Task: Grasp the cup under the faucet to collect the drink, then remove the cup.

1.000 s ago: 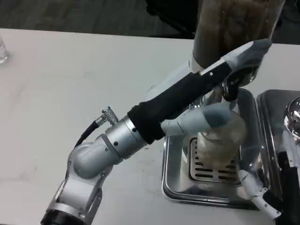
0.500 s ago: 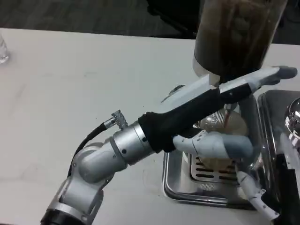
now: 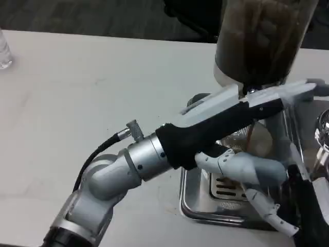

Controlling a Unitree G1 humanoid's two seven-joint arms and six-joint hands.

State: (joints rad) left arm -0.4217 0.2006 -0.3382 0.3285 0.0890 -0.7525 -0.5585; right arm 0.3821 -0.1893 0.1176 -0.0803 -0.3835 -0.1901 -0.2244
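Observation:
A clear cup (image 3: pixel 260 138) stands on the steel drip tray (image 3: pixel 191 205) beneath the tall dispenser (image 3: pixel 259 41) of brown drink. A thin brown streak shows at the cup's left side. My left hand (image 3: pixel 267 100) reaches across the cup. Its white back lies over the top and its fingers (image 3: pixel 252 169) are spread, holding nothing. Most of the cup is hidden behind that forearm and hand. My right hand (image 3: pixel 270 212) hovers over the tray, its fingers spread and holding nothing.
A second steel tray (image 3: pixel 303 110) with a shiny round part (image 3: pixel 324 123) lies to the right. A clear glass (image 3: pixel 3 51) stands at the far left edge. Bare white table (image 3: pixel 77 103) spreads to the left.
My left hand has swung down and to the right, off the dispenser's base and lower over the cup, whose body is now largely covered. The right hand has edged slightly left.

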